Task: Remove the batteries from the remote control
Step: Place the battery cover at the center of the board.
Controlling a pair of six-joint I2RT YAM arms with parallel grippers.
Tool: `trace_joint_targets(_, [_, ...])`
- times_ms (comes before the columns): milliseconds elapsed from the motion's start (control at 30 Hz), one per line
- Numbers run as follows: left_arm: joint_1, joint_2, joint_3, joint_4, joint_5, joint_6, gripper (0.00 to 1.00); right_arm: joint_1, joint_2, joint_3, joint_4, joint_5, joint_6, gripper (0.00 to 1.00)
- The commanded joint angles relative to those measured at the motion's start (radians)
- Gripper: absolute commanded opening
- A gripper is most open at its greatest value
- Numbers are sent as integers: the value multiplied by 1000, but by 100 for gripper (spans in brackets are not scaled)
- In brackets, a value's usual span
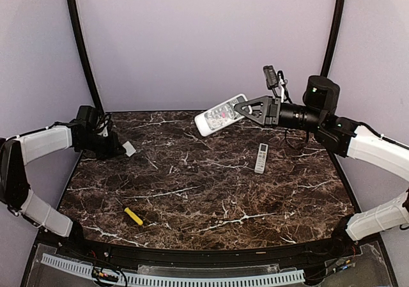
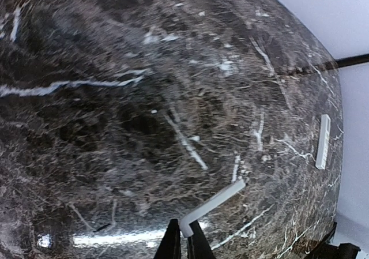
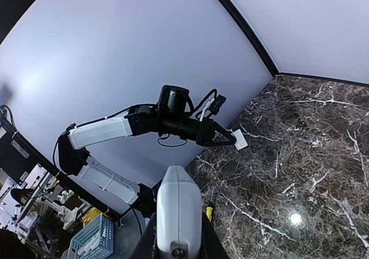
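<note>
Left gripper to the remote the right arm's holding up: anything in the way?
Nothing visible stands between the left gripper and the raised remote. But that gripper is shut on a white cover, so it isn't free to grab.

No legible txt, labels or nos. anywhere; raised remote btns too blurry

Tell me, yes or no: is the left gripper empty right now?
No, the left gripper is shut on one end of a small flat white cover that sticks out over the table.
</note>
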State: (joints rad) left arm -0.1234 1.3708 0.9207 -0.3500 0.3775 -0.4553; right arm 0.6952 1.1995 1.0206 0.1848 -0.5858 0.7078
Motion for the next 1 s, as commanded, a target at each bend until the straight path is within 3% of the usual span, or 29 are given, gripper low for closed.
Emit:
trace_joint_targets(0, [79,88,1,-106,53,23,7,-3,-21,-3,-12,22,-10,0])
trace_joint_targets(333, [165,227,82,-181,59,89,9,-2,-19,-7,-45,43,-24,0])
trace_joint_targets(633, [168,232,84,-177,61,105,23,-2,-2,-5,-42,47,-21,0])
trace_joint_targets(767, [168,161,72,-146,9,110,32,-2,6,-3,-46,52,-22,0])
trace_joint_targets(967, [123,-107,18,-1,48,173,59,4,40,49,-146,102,-46,0])
